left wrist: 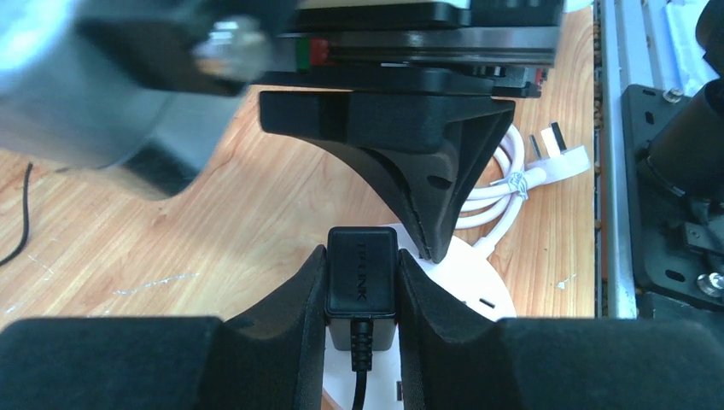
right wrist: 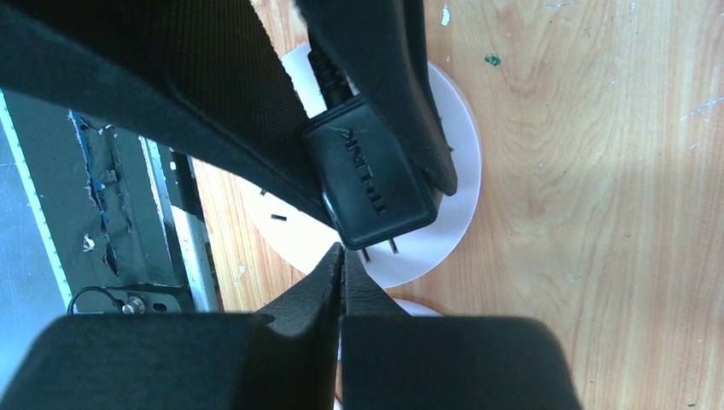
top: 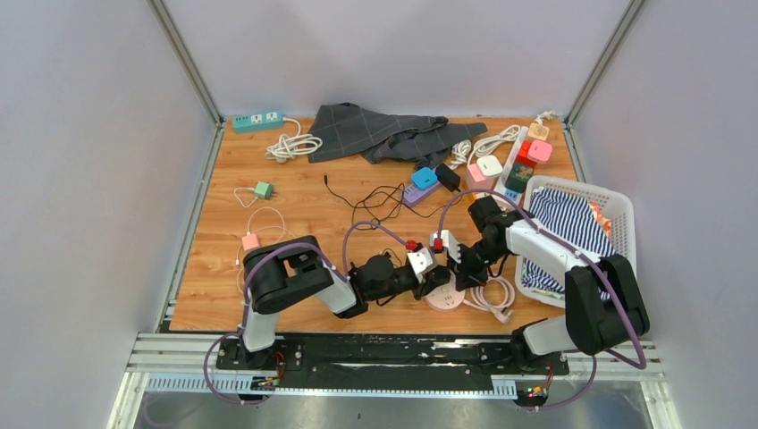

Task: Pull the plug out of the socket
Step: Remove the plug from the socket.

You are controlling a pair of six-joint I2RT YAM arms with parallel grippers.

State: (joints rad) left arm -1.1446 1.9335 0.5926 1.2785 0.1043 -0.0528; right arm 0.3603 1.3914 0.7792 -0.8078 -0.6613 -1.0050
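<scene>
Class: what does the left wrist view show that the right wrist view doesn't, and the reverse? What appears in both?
Only left wrist: a white pinned plug on its coiled cable. Only right wrist: two socket slots side by side, showing bare next to the black plug. Both: the left gripper clamping the black plug over the round white socket, with the shut right gripper tipped in beside it.

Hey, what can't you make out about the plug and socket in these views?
Left wrist view: the plug hides its own prongs inside the left pincer, so seating is unclear.
Right wrist view: part of the socket's face lies under the plug and the left pincer's fingers.
Top view: the plug is too small to pick out between the left pincer and right pincer.
</scene>
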